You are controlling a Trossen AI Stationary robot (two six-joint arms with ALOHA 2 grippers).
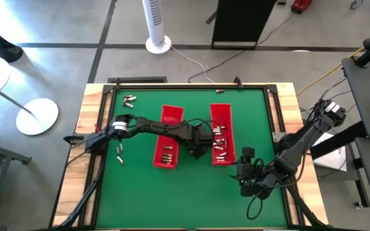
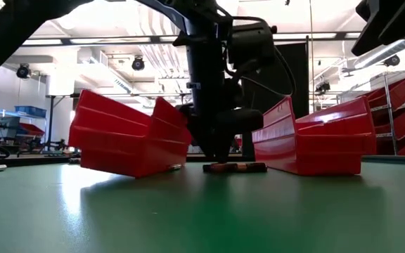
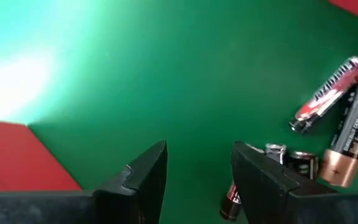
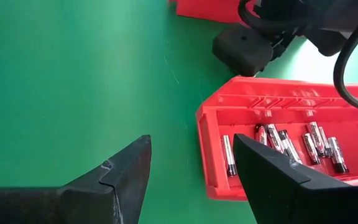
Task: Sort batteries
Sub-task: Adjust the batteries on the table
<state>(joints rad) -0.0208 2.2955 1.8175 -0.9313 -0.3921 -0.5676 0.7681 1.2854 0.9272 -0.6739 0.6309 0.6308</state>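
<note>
Two long red trays lie on the green mat, the left tray [image 1: 169,138] and the right tray [image 1: 221,133], each with several batteries inside. Between them my left gripper [image 3: 197,149] stands partly closed, pointing down, low over the mat [image 2: 216,156]. Loose batteries [image 3: 331,93] lie flat beside its fingers, and one battery [image 3: 232,202] shows partly under a finger; whether it touches, I cannot tell. My right gripper [image 4: 191,140] hangs open above the mat off the right tray's near end [image 4: 229,186], with nothing between its fingers.
More batteries lie loose at the far left [image 1: 129,99] and at the left side of the mat [image 1: 119,151]. In the low view a battery [image 2: 234,167] lies on the mat between the tray walls [image 2: 129,140]. The mat's near half is bare green.
</note>
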